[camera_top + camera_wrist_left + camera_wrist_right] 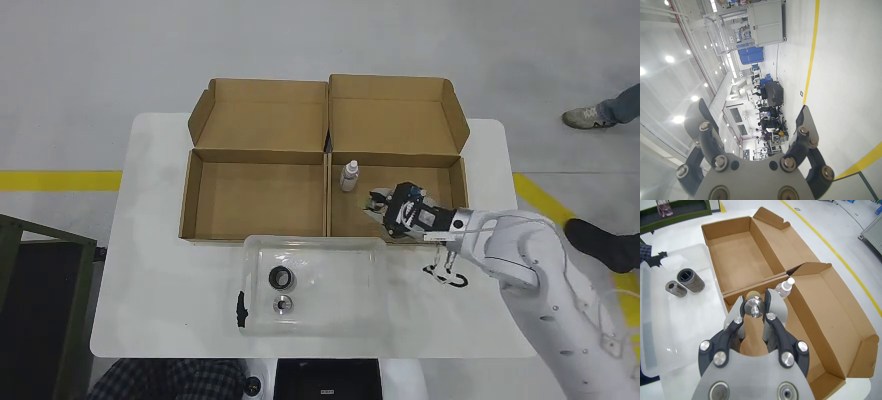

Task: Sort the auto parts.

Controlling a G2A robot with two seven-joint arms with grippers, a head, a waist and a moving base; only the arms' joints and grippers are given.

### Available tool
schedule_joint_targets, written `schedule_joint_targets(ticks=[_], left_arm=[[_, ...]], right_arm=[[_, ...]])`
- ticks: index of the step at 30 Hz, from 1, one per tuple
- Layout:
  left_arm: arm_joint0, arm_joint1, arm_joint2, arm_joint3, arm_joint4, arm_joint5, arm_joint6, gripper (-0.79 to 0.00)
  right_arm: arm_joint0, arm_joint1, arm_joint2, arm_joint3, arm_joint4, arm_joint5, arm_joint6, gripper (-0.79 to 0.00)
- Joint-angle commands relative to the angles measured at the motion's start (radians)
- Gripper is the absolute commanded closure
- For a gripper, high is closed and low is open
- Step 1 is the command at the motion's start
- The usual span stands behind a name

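1. Silver metal is being shown by the stepped round auto part [753,309], which has a short stub at its centre and is being clenched between the two fingers of the right claw [755,303].
2. This auto part is being held over the right cardboard box [810,323], close to the wall that is being shared with the left cardboard box [738,251]. It is not being rested on the box floor.
3. From the top view, the right claw [392,207] is being seen within the outline of the right cardboard box [459,185], near that box's front wall.
4. A small clear spray bottle [785,287] with a white cap is being kept upright in the same box, just beside the claw and against the dividing wall.
5. The left cardboard box [255,195] is being left open with its lid flap raised, touching its neighbour side by side.
6. A clear plastic tray [310,241] is being kept in front of both boxes. Two dark metal cylinders are being carried in it on end, the larger cylinder [281,277] close beside the smaller cylinder [284,304].
7. A black piece [241,308] is being seen at the tray's outer edge.
8. All of this is being borne by a white surface [160,250].
9. The left claw [753,106] is being held with its jaws spread wide apart, and it is being pointed toward a workshop hall.
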Motion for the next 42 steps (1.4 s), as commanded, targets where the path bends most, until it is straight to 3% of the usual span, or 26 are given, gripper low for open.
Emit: schedule_joint_targets(ticks=[1, 13, 26, 42], left_arm=[[0.000, 0.000, 0.000, 0.000, 0.000, 0.000, 0.000, -0.785], [0.000, 0.000, 0.000, 0.000, 0.000, 0.000, 0.000, -0.785], [0.000, 0.000, 0.000, 0.000, 0.000, 0.000, 0.000, -0.785], [0.000, 0.000, 0.000, 0.000, 0.000, 0.000, 0.000, -0.785]], right_arm=[[0.029, -0.004, -0.024, 0.021, 0.001, 0.017, 0.038, 0.000], [0.187, -0.033, -0.177, 0.148, -0.074, 0.101, 0.230, 0.000], [0.311, -0.073, -0.301, 0.310, -0.080, 0.142, 0.273, 0.000], [0.386, -0.116, -0.398, 0.436, -0.065, 0.163, 0.283, -0.006]])
